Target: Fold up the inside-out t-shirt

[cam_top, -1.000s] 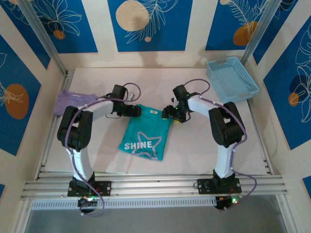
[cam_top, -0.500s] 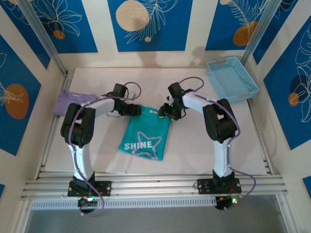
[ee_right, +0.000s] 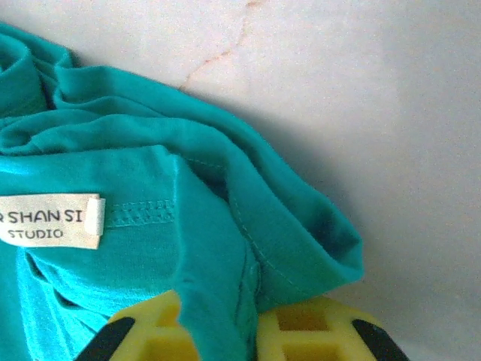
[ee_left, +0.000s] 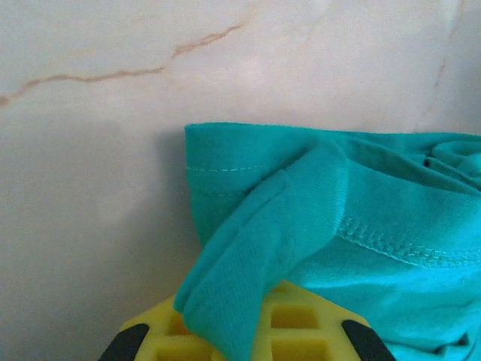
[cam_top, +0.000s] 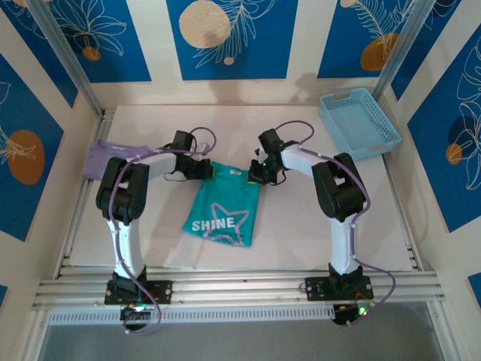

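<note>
The inside-out t-shirt is teal, lies in a narrow rectangle mid-table and shows a white "SHINE" star print near its front end. My left gripper is at the far left corner of the shirt and my right gripper at the far right corner. In the left wrist view a fold of the teal cloth runs down between the yellow fingers, and the left gripper is shut on it. In the right wrist view the hemmed cloth, with its neck label, is in the closing right gripper.
A pale lavender folded garment lies at the table's left edge, just behind the left arm. A light blue basket stands at the back right. Metal rails run along the near edge.
The left gripper has shut and the right one is closing on the shirt's far corners. The right gripper slid a little left and back; the left arm shifted slightly back.
</note>
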Robot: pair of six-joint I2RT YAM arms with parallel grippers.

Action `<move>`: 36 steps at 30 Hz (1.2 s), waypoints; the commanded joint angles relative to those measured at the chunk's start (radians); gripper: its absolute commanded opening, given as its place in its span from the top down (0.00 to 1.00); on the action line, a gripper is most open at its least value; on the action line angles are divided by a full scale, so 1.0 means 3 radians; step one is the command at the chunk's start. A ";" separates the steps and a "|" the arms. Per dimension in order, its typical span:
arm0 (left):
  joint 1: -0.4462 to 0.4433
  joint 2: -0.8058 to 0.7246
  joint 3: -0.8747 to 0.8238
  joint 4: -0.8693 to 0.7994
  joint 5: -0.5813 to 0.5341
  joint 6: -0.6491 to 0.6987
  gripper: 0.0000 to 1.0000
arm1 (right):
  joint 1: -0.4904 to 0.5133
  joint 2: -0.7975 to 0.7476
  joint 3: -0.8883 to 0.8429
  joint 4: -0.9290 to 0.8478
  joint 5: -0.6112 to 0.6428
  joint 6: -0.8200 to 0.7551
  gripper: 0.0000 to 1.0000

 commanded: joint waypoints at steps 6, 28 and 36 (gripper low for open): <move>0.0182 -0.0364 -0.0327 0.0777 0.0329 -0.0385 1.00 | -0.0083 -0.0643 -0.0199 0.0424 -0.0034 -0.0114 0.97; 0.0259 -0.1096 -0.0644 0.2901 0.0144 -0.0895 1.00 | -0.0455 -0.1250 0.0113 0.1062 -0.0357 -0.0997 0.96; 0.0049 -0.1679 -0.2326 0.3881 0.0201 -0.1243 1.00 | -0.0151 -0.1776 -0.0978 0.1025 -0.0339 -0.0750 0.96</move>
